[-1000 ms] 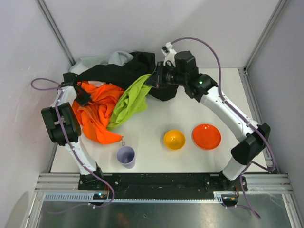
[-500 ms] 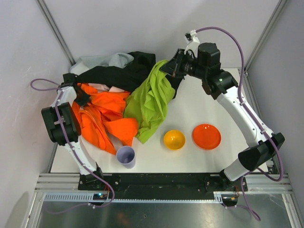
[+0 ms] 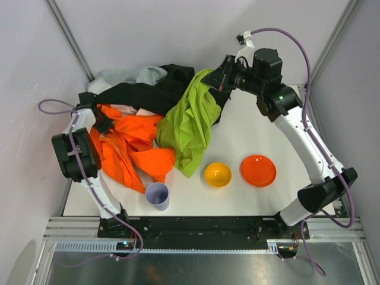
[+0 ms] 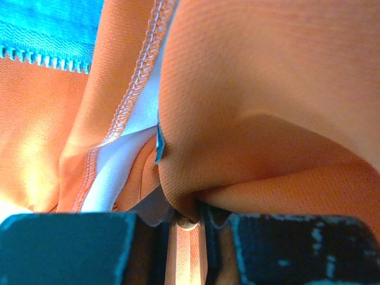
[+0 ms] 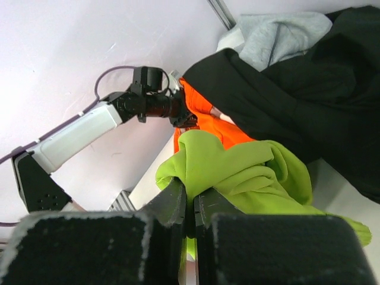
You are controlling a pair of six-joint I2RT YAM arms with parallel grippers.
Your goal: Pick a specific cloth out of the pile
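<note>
Nearest the arms stand a lilac cup, a yellow bowl and an orange bowl, none touched. Just beyond them the lime-green cloth hangs in a long drape from the right gripper. Its lower hem is near the yellow bowl, and its left edge lies against the orange garment of the pile.

The step in hand looks like the pull-out. The cloth is raised, but it may not be wholly free of the black garment behind it; the top view leaves that contact unclear. The next move calls for carrying it right, over bare table, until nothing drags.

The right gripper's jaws are clenched on a bunched fold of the cloth. The left gripper is nipped tight on the orange garment.
</note>
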